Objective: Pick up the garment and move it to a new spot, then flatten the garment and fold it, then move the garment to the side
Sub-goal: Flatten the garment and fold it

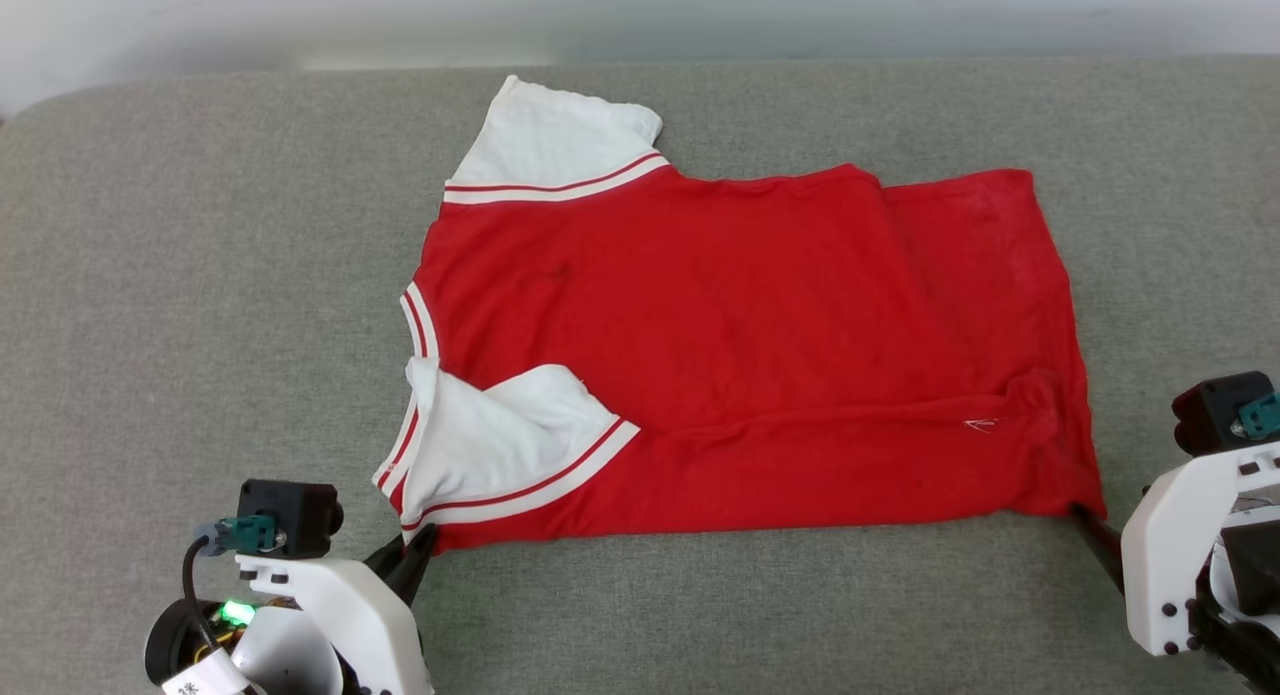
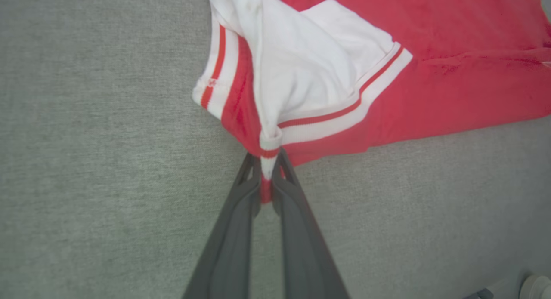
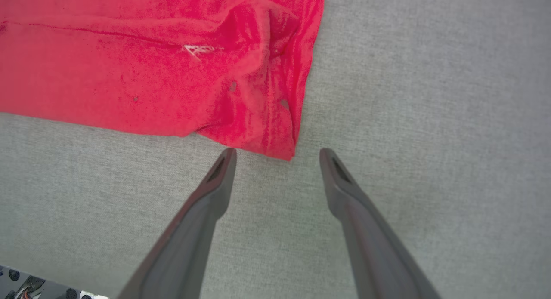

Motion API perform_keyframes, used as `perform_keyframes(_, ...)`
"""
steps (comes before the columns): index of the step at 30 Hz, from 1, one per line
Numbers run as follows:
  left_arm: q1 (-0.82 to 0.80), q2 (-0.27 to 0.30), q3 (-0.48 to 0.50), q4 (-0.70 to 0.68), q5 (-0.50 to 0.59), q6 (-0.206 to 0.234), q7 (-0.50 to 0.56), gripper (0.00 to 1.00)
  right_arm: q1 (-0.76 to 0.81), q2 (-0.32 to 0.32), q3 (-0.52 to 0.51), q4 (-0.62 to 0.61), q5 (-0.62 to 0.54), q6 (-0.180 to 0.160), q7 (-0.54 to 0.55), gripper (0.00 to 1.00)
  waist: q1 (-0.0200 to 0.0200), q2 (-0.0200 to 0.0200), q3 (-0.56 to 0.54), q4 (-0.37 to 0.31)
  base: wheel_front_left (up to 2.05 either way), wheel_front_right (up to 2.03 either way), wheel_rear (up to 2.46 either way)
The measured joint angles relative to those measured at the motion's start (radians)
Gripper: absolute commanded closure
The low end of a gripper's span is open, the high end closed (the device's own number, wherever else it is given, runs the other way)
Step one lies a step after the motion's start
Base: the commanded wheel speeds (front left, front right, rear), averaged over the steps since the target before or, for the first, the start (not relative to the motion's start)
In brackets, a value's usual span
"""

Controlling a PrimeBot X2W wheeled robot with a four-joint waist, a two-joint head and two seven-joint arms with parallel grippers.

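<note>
Nearest me, my left end effector [image 1: 418,547] is clamped shut on the near left corner of the garment [image 1: 700,345]. In the left wrist view its two dark fingers [image 2: 241,213] pinch the striped trim [image 2: 270,152] below the near sleeve [image 2: 310,66], and a tongue of cloth shows between them. That arm comes in low from the lower left, fingers angled up toward the cloth. My right end effector [image 1: 1090,530] comes in the same way from the lower right, with its jaws wide apart. In the right wrist view the fingertips [image 3: 226,159] flank the hem corner [image 3: 282,146], which lies just ahead of the gap and is not gripped.

The garment lies spread on the grey cloth-covered bench [image 1: 200,275], collar end to my left and hem to my right. The near sleeve is folded onto the red body, a ridge of cloth runs along the near edge, and there is a pucker by the right corner. Farther back, the far sleeve [image 1: 555,135] sticks out toward the bench's far edge.

I judge it light, limp and stretchy, not fragile. It should sag from any single hold. The trim looks thicker than the plain jersey and should give a firmer bite. I'd want both near corners pinched through all layers, since a one-sided lift would likely drag and crumple it.
</note>
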Motion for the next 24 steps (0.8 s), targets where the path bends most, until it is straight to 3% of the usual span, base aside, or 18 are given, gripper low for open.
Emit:
perform_keyframes(6,-0.01,0.015,-0.006,-0.092,0.031,0.03,0.01,1.0,-0.049,0.003,0.011,0.101,-0.029,0.0,0.001,0.0,0.0,0.0,0.027,0.02,0.0,0.0,0.0)
perform_keyframes(18,-0.029,0.014,-0.022,-0.12,0.046,0.037,0.028,1.0,-0.089,0.0,0.016,0.225,-0.053,0.0,0.0,0.0,-0.0001,0.0,0.083,0.065,0.0,0.0,0.0)
perform_keyframes(19,-0.029,0.014,-0.023,-0.116,0.045,0.037,0.028,1.0,-0.09,0.0,0.018,0.23,-0.052,0.0,0.001,0.05,-0.0001,0.0,0.086,0.067,0.0,0.0,0.0)
perform_keyframes(20,-0.029,0.013,-0.024,-0.112,0.044,0.033,0.03,1.0,-0.091,-0.002,0.019,0.233,-0.052,0.0,0.001,0.64,-0.0001,0.0,0.087,0.068,0.0,0.0,0.0)
perform_keyframes(21,-0.029,0.013,-0.026,-0.107,0.043,0.029,0.032,1.0,-0.093,-0.003,0.022,0.237,-0.051,0.0,0.001,1.0,-0.0001,0.0,0.088,0.069,0.0,0.0,0.0)
perform_keyframes(24,-0.029,0.013,-0.035,-0.089,0.037,0.014,0.04,1.0,-0.099,-0.005,0.027,0.251,-0.043,0.0,-0.003,1.0,0.0,0.0,0.082,0.066,0.0,0.0,0.0)
